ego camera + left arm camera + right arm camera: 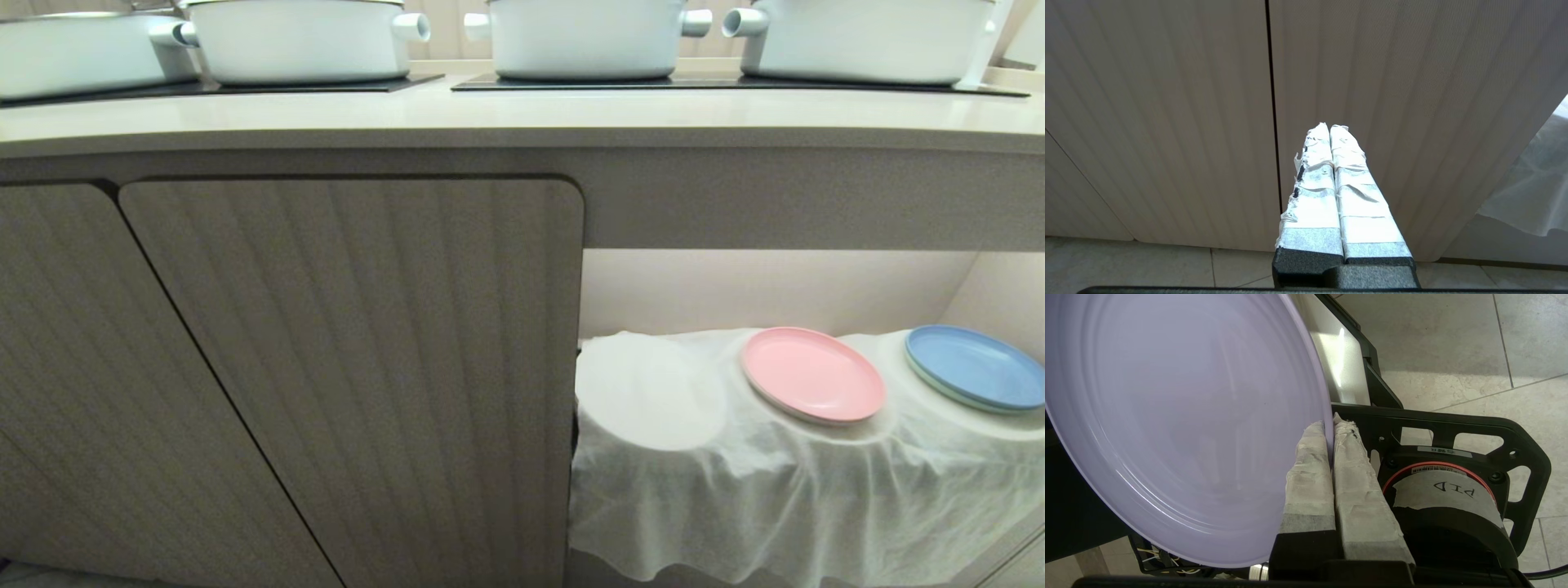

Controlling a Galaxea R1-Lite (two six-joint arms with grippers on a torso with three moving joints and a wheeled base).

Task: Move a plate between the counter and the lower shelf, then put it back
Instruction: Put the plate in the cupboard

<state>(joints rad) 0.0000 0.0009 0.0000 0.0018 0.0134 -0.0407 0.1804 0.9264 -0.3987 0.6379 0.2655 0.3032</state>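
right gripper pinches the plate by its rim — plate tilted, upper face showing.

Left of the pink plate, a bare cloth mound on the lower shelf lies open to reach. Right of the pink plate, a blue plate fills that mound. A closed cabinet door walls off everything further left.

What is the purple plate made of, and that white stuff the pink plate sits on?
The plate looks like matte plastic: smooth lilac with soft moulded rings and only a dull sheen. The white stuff is probably thin cloth: it wrinkles, hangs in folds over the lower shelf edge, and sags around the pink plate.
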